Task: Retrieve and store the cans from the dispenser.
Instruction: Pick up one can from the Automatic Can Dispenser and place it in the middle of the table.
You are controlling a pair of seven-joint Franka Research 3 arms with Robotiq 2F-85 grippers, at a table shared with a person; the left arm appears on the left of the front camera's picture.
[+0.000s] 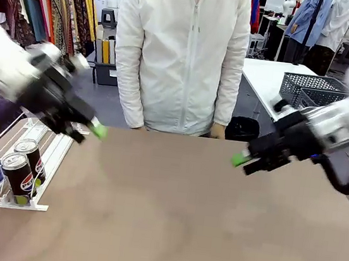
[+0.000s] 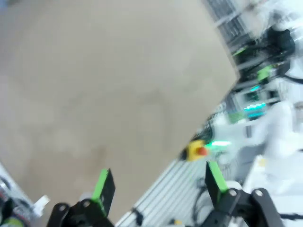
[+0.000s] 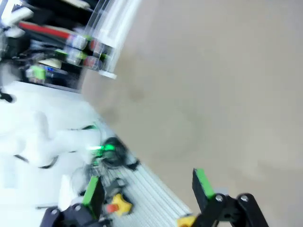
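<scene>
While four slim drink cans (image 1: 19,175), two blue and two black, stand in the flat white wire dispenser rack (image 1: 54,154) at the left edge of the brown tabletop (image 1: 171,213), the left gripper (image 1: 93,129) hovers near the rack's far end, claw spread and empty. The right gripper (image 1: 242,159) hangs over the right side, claw spread too. A person in a white jacket (image 1: 184,55) stands at the far edge.

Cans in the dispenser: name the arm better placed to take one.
Left. The left claw, open, hangs beside the dispenser holding the cans at the table's left side; the right claw is far across the table.
</scene>
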